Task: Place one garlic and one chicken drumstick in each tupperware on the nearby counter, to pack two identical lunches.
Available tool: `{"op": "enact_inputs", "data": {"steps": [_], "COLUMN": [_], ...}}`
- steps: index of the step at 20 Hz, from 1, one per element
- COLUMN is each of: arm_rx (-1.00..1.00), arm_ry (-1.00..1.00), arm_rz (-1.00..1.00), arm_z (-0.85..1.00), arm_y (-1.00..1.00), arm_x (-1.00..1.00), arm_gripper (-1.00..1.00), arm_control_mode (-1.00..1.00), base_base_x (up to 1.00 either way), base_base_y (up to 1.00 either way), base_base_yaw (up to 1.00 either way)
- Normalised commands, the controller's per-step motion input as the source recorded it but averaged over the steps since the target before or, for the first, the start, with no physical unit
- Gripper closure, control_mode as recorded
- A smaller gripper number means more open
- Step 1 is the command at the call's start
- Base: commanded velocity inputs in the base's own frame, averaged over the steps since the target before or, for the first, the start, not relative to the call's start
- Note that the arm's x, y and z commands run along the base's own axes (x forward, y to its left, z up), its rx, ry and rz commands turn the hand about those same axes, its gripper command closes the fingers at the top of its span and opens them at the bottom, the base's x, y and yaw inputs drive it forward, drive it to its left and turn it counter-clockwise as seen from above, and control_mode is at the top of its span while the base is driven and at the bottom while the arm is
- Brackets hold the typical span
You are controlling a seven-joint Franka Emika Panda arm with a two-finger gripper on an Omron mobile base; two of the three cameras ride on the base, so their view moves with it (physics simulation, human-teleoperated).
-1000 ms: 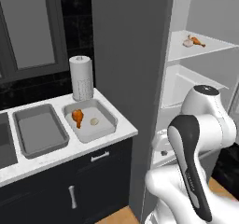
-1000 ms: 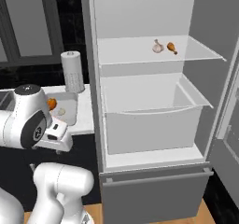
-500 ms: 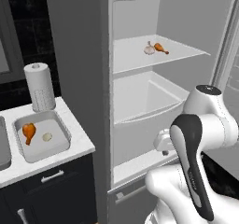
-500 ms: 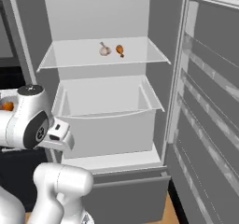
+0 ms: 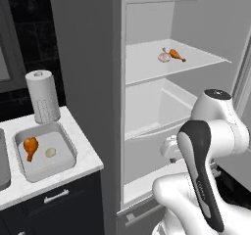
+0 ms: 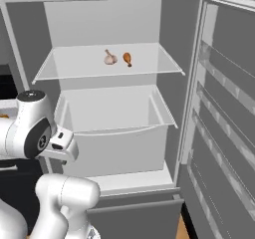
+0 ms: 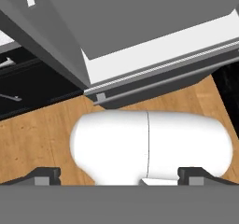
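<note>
A grey tupperware (image 5: 55, 166) lies on the white counter (image 5: 86, 156) and holds a chicken drumstick (image 5: 30, 147) and a garlic (image 5: 50, 152). The edge of a second tupperware (image 5: 3, 161) shows at the far left, its contents cut off. On the open fridge's upper shelf lie another garlic (image 5: 163, 57) (image 6: 109, 58) and another drumstick (image 5: 176, 55) (image 6: 127, 59), side by side. My gripper (image 7: 119, 176) is open and holds nothing. It hangs low in front of the fridge and points down at the wooden floor, far below that shelf.
A paper towel roll (image 5: 43, 97) stands behind the tupperware. The fridge door (image 6: 224, 113) stands wide open on the right. A white drawer (image 6: 114, 118) juts out below the shelf. Dark cabinet fronts (image 5: 54, 204) run under the counter.
The whole picture has shifted: the base has turned from the counter towards the open fridge. The arm keeps its folded pose and the gripper stays open.
</note>
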Motion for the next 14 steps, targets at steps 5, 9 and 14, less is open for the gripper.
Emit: {"op": "enact_inputs", "data": {"steps": [5,9,14], "arm_rx": [0.00,0.00,0.00], "arm_ry": [0.00,0.00,0.00], "arm_rz": [0.00,0.00,0.00], "arm_z": [0.00,0.00,0.00], "arm_y": [0.00,0.00,0.00], "arm_x": [0.00,0.00,0.00], "arm_gripper": [-1.00,-1.00,-1.00], "arm_control_mode": [1.00,1.00,1.00], "base_base_x": [0.09,-0.14,-0.37], "base_base_y": [-0.45,-0.48,-0.37], "base_base_yaw": [0.04,0.02,0.00]}}
